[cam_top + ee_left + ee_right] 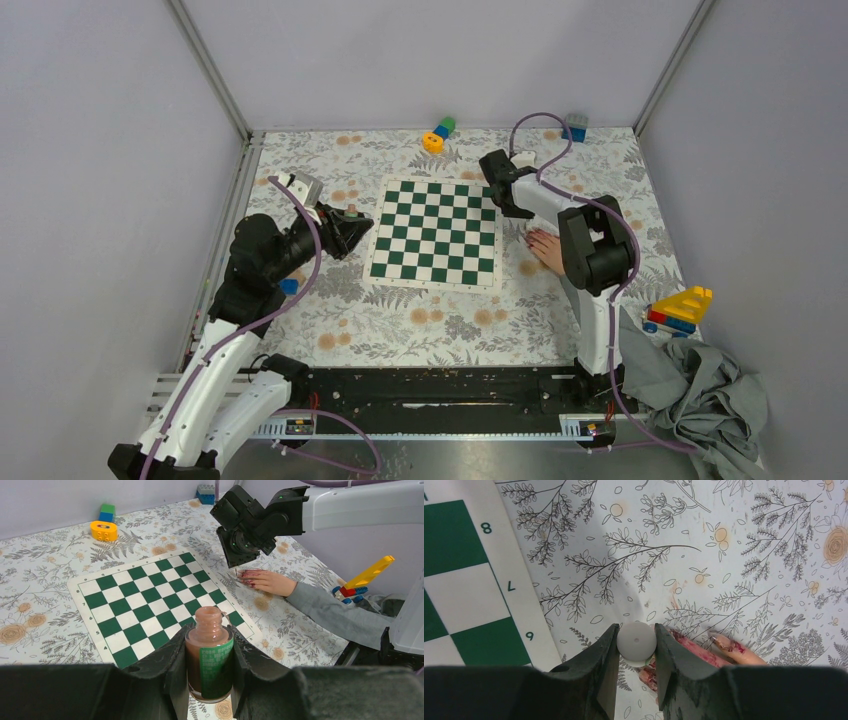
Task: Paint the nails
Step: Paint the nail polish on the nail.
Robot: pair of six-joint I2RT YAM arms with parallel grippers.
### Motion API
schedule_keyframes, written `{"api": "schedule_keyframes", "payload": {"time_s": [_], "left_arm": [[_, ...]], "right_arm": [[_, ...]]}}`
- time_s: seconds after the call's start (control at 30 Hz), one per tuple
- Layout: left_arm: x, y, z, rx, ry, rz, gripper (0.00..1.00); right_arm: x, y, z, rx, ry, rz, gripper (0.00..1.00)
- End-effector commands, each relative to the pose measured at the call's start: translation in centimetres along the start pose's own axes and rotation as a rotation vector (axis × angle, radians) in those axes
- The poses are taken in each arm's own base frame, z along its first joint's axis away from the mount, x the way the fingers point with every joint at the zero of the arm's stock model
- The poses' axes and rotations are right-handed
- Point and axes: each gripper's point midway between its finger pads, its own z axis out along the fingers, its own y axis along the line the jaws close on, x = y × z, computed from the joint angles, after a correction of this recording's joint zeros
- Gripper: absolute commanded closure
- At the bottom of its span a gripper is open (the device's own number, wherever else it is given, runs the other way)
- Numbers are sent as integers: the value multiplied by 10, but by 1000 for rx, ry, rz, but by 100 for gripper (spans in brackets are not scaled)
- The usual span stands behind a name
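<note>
A light-skinned hand with a grey sleeve lies flat on the floral cloth, right of the chessboard. Its nails are smeared reddish-pink; they also show in the right wrist view. My right gripper is shut on the white round cap of the polish brush and hangs just above the fingertips; it also shows in the top view. My left gripper is shut on an open bottle of pinkish-brown nail polish with a green label, held upright left of the board.
A green-and-white chessboard lies in the middle. A yellow, blue and green toy block and a blue block sit at the back. Yellow, red and blue blocks and a grey cloth heap are at the near right.
</note>
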Motion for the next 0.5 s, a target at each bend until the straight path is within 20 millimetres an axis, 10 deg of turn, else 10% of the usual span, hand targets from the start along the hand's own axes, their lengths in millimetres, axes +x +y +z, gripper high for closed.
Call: {"api": "schedule_keyframes", "payload": {"time_s": [0.0,0.47], "left_arm": [[-18,-4,-2,4,-57,42,100],[-19,-6,-3,10,-60,45,100]], "right_arm": [[-14,0,-3,33,-47,-16,100],[-13,1,-4,30,-47,-48,100]]}}
